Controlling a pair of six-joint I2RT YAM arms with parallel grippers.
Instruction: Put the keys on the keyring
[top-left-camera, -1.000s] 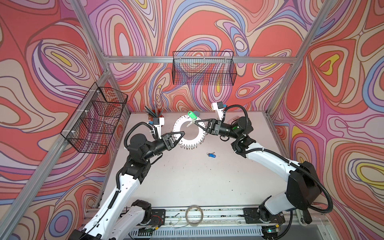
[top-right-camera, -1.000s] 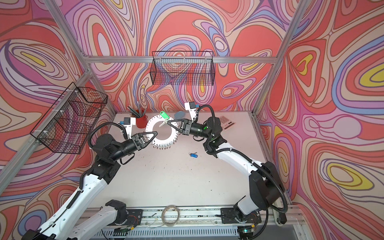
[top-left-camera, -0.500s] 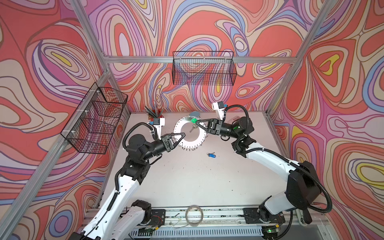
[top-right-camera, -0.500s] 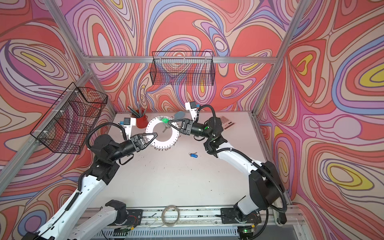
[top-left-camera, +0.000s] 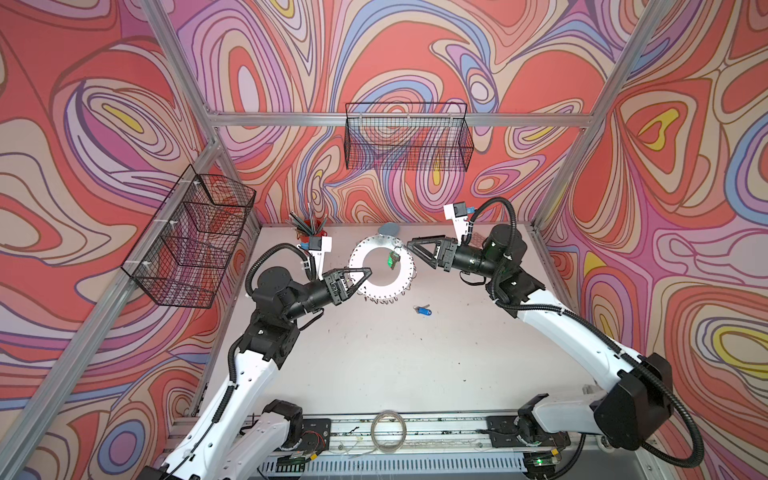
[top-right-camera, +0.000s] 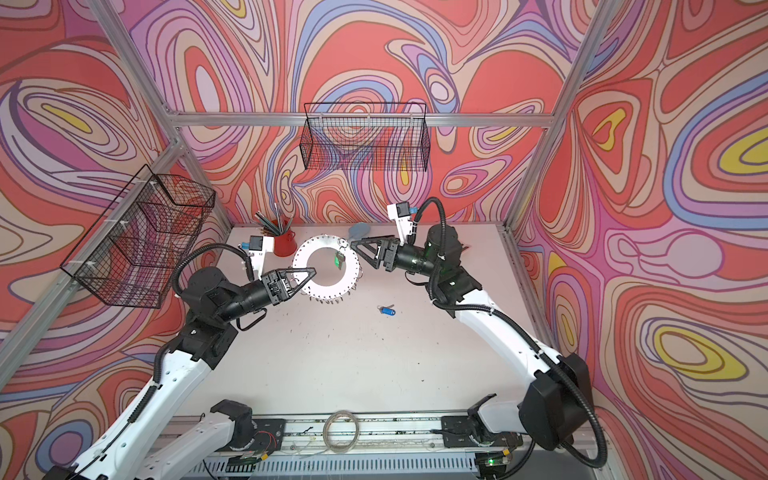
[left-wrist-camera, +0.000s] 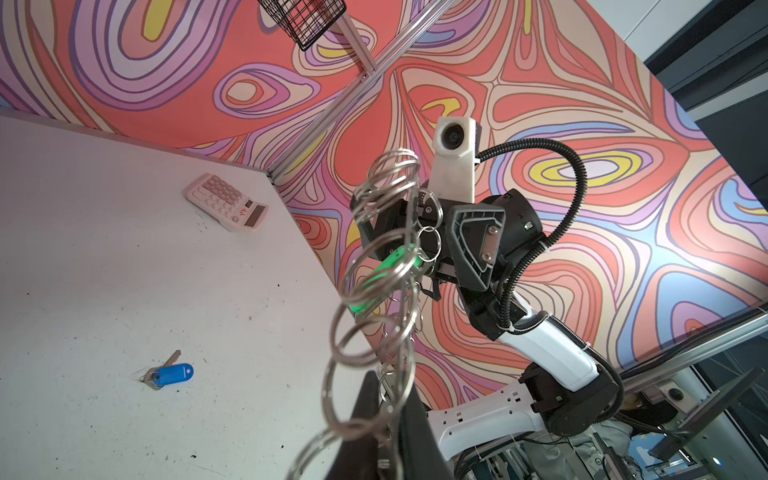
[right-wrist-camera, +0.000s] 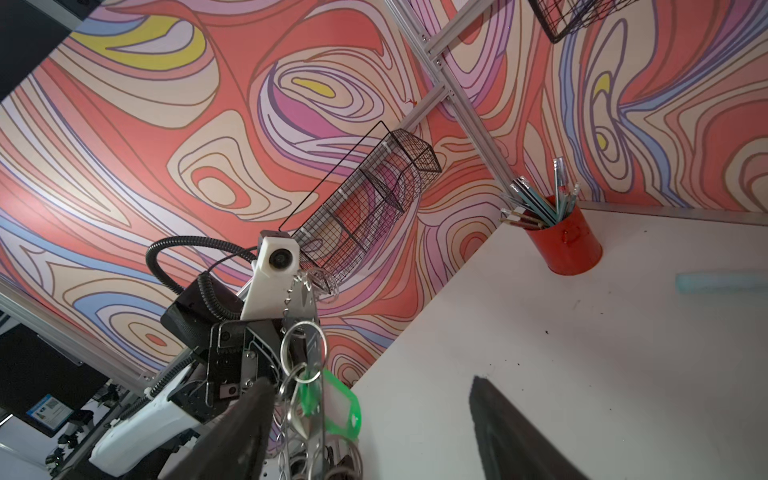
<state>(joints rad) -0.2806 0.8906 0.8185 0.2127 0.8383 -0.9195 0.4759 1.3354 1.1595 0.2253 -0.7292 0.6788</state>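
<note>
The left gripper (top-left-camera: 367, 273) is clamped on the rim of the keyring (top-left-camera: 380, 292) and holds it up. The right gripper (top-left-camera: 415, 247) stands open just beside the keyring's opposite edge, where the green-tagged key (top-left-camera: 391, 259) hangs. The blue-tagged key (top-left-camera: 423, 309) lies on the table (top-left-camera: 374, 361), well apart from both grippers.

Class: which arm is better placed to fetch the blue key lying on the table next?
Right, likely: the right gripper is open and empty, free for the blue key; the left gripper grips the keyring.
</note>
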